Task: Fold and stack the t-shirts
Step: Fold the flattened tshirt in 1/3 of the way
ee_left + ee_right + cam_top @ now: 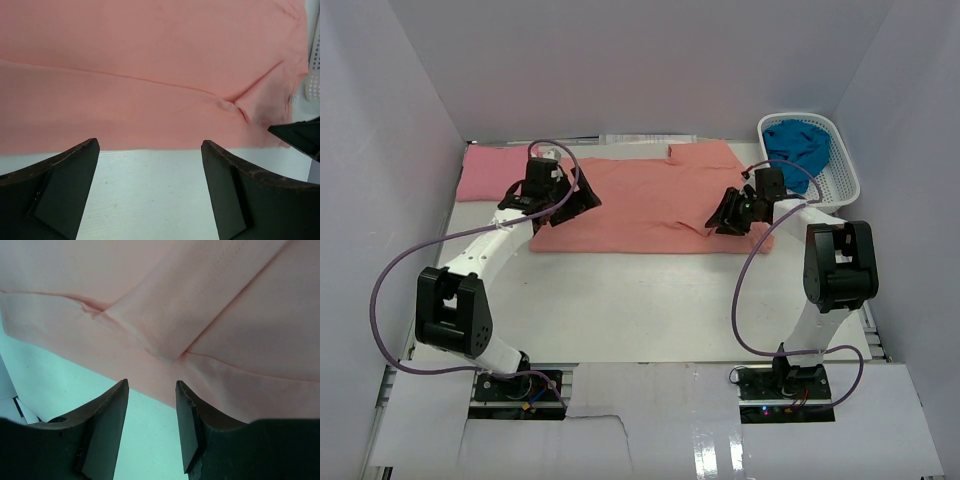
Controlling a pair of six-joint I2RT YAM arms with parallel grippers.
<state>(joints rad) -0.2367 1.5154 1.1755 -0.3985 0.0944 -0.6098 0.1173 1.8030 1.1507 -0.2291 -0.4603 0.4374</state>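
The large salmon-orange t-shirt (655,200) lies flat across the back of the table, partly folded, with a sleeve fold near its right end. It fills the left wrist view (150,75) and the right wrist view (200,300). My left gripper (582,203) is open and empty at the shirt's left end, over its near edge (150,145). My right gripper (722,220) is open and empty at the shirt's right end, over its hem (151,385). A lighter pink shirt (490,172) lies folded at the back left. A teal-blue shirt (797,145) sits in the basket.
A white lattice basket (845,170) stands at the back right, and its edge shows in the left wrist view (314,75). White walls enclose the table on three sides. Purple cables loop from both arms. Bare white tabletop (650,300) lies between the shirt and the arm bases.
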